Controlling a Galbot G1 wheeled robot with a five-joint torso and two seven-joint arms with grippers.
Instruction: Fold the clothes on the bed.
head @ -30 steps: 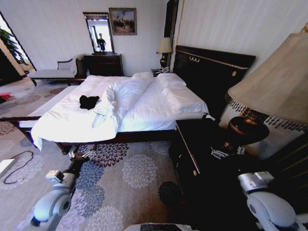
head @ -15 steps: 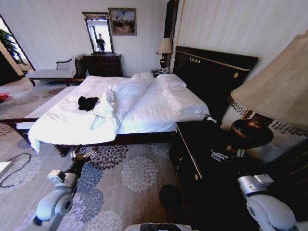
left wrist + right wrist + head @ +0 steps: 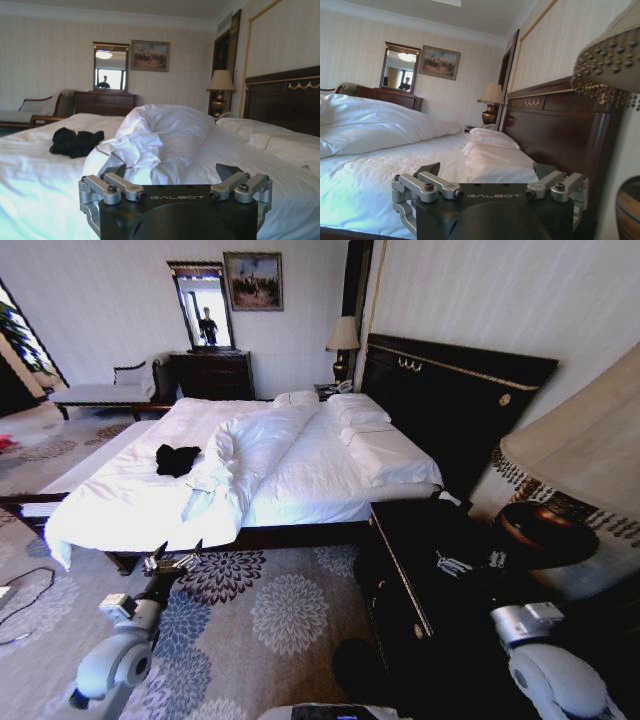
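One black T-shirt (image 3: 75, 142) (crumpled) on bed (image 3: 30, 170).

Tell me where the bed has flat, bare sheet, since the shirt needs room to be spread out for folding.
Bare sheet lies around the black T-shirt, between the bunched duvet and the bed's far side edge, reaching to the foot. Another flat strip runs between the duvet and the pillows. The middle, under the duvet ridge, is crowded.

matt black cloth t-shirt (image 3: 178, 459), smooth white bed (image 3: 310, 470) linen, glossy dark wood headboard (image 3: 450, 410)
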